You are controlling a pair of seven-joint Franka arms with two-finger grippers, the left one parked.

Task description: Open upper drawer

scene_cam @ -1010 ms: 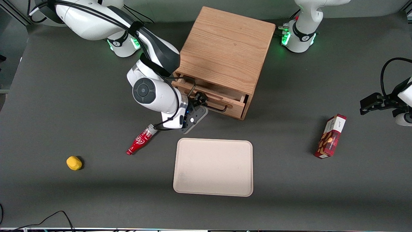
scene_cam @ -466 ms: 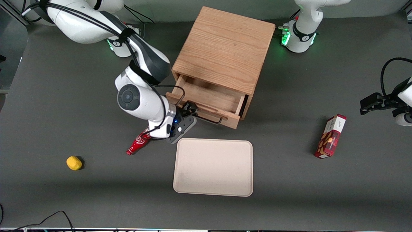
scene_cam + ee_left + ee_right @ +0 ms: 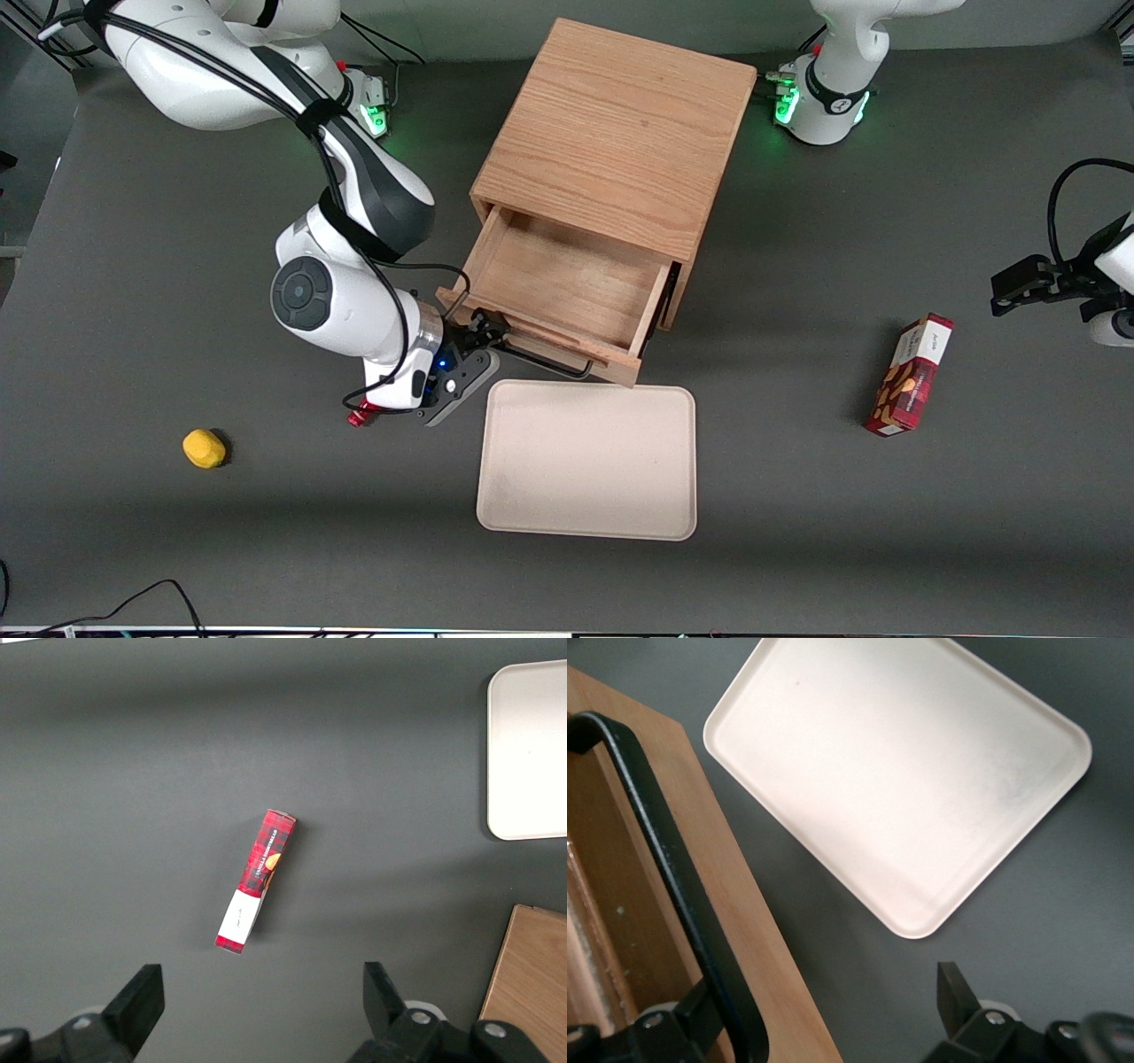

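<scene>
The wooden cabinet (image 3: pixel 611 133) stands in the middle of the table. Its upper drawer (image 3: pixel 567 283) is pulled far out and shows an empty wooden inside. The thin black wire handle (image 3: pixel 545 361) runs along the drawer's front, which almost reaches the tray. My right gripper (image 3: pixel 483 341) is at the handle's end toward the working arm. In the right wrist view the gripper (image 3: pixel 824 1001) is open, with the handle (image 3: pixel 673 868) lying just inside one finger (image 3: pixel 678 1023) and the other finger (image 3: pixel 957 992) well apart over the table. The lower drawer is hidden beneath the upper one.
A cream tray (image 3: pixel 586 459) lies in front of the drawer, nearer the front camera. A red bottle (image 3: pixel 359 415) peeks out under my wrist. A yellow object (image 3: pixel 204 448) lies toward the working arm's end. A red box (image 3: pixel 912 374) lies toward the parked arm's end.
The upper drawer has slid much farther out of the cabinet, toward the tray. My gripper moved with the handle toward the front camera and now covers most of the red bottle.
</scene>
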